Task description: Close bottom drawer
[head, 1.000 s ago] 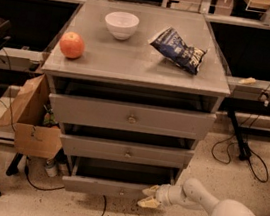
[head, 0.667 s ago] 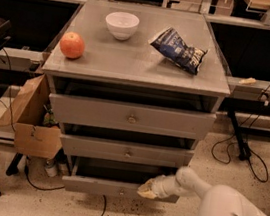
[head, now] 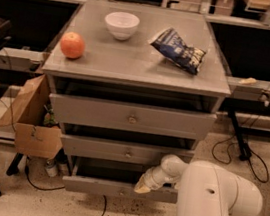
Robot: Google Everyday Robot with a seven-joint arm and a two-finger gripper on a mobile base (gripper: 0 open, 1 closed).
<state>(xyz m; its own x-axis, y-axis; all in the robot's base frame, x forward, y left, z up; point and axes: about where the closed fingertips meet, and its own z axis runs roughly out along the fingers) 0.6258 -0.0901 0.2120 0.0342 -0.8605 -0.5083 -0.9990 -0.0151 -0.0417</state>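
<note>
The bottom drawer (head: 108, 188) is the lowest and slimmest grey front of the cabinet; it stands pulled out a little, with a dark gap above it. My gripper (head: 143, 186) is at the end of the white arm (head: 212, 202), which comes in from the lower right. The gripper tip rests against the upper edge of the drawer front, right of its centre. The arm hides the right end of the drawer front. The middle drawer (head: 128, 153) and the top drawer (head: 131, 118) sit above it.
On the cabinet top (head: 131, 64) lie an orange fruit (head: 72, 45), a white bowl (head: 121, 24) and a blue chip bag (head: 179, 50). A cardboard box (head: 30, 117) stands at the left. Cables (head: 240, 151) trail on the floor at the right.
My arm has moved left and nearer the camera, and the gripper has slid left along the bottom drawer's front. The drawer looks about as far out as before.
</note>
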